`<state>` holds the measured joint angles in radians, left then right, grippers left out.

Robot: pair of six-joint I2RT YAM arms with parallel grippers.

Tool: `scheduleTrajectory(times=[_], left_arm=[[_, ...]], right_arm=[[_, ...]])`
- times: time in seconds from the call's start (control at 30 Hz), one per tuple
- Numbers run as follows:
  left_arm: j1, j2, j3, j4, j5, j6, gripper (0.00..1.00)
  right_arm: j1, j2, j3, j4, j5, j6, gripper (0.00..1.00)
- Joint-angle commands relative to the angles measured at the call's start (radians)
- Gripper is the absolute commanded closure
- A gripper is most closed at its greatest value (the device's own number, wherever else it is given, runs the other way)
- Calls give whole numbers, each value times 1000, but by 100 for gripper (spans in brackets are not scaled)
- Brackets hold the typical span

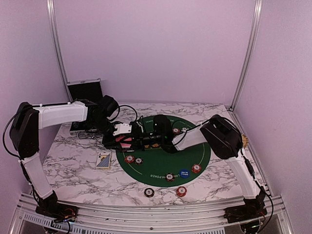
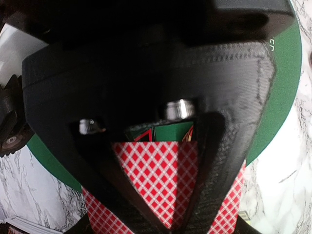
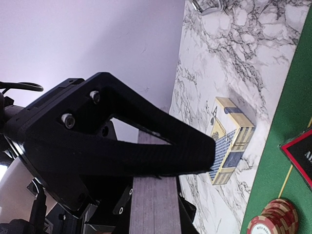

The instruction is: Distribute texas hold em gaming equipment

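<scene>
My left gripper [image 2: 178, 225] is shut on a red-checked deck of cards, pinched between its dark fingers above the green mat [image 2: 273, 97]. In the top view both grippers meet over the mat's left edge: the left gripper [image 1: 127, 140] beside the right gripper [image 1: 145, 140], with pink-red cards [image 1: 126, 144] between them. My right gripper [image 3: 210, 163] is shut on a stack of cards [image 3: 153, 204] seen edge-on. Dark-red chips [image 1: 129, 159] lie on the mat, more [image 1: 196, 168] near a blue button [image 1: 184, 173]. A black triangular marker [image 3: 300, 151] shows beside stacked chips [image 3: 273, 219].
A blue and gold card box [image 1: 103, 160] lies on the marble left of the mat, also in the right wrist view as the card box [image 3: 234, 141]. An open black case [image 1: 85, 92] stands at the back left. Two chips [image 1: 149, 192] lie off the mat near the front.
</scene>
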<state>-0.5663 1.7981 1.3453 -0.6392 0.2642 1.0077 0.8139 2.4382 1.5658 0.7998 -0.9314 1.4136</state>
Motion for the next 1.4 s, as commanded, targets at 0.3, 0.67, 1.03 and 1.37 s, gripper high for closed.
scheduleTrajectory(times=[0.3,0.67,1.03,1.37], left_arm=[[6,-44,-6,13,14,-2,54],[7,-39,-3,-1,11,-7,59],[6,-34,-11,-9,17,-23,66],[8,-39,-7,-15,8,-34,72]], right_arm=[[-7,-38,-21,-35,15,-41,63],[-10,-40,12,-82,22,-59,41],[-14,-24,54,-90,19,-51,38],[-21,-55,53,-279,48,-182,40]])
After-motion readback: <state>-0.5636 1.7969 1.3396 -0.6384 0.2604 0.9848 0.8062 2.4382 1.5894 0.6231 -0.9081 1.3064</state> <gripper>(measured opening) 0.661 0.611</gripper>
